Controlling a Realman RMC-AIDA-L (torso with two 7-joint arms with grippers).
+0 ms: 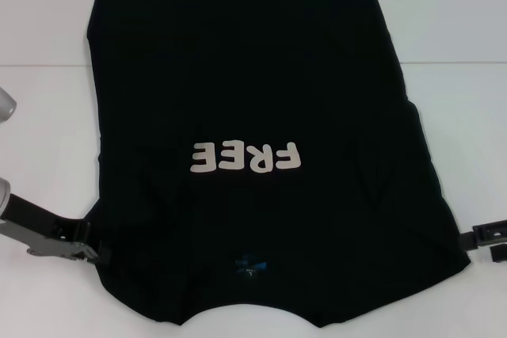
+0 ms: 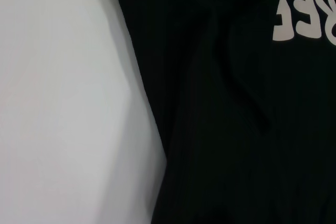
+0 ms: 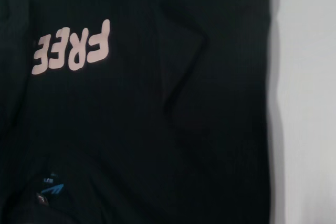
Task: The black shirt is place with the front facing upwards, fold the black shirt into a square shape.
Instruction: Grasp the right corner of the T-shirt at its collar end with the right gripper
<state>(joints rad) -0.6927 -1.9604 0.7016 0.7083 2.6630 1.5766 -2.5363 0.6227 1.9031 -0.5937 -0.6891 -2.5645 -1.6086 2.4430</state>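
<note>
The black shirt [image 1: 253, 100] lies front up on the white table [image 1: 47, 132], collar toward me, both sleeves tucked in along its sides. The cream "FREE" lettering [image 1: 246, 157] reads upside down, and a small blue mark [image 1: 249, 268] sits near the collar. My left gripper [image 1: 91, 252] is at the shirt's near left edge, touching the cloth. My right gripper [image 1: 475, 237] is at the near right edge. The shirt [image 2: 252, 129] and its lettering [image 2: 307, 17] show in the left wrist view. The right wrist view shows the shirt [image 3: 157, 129], its lettering [image 3: 71, 48] and the blue mark [image 3: 52, 187].
Bare white table shows left of the shirt [image 2: 63, 103] and right of it [image 3: 310, 103]. The shirt's hem reaches past the table's far edge line [image 1: 444, 63] in the head view. A grey part of my left arm [image 1: 5, 105] shows at the left border.
</note>
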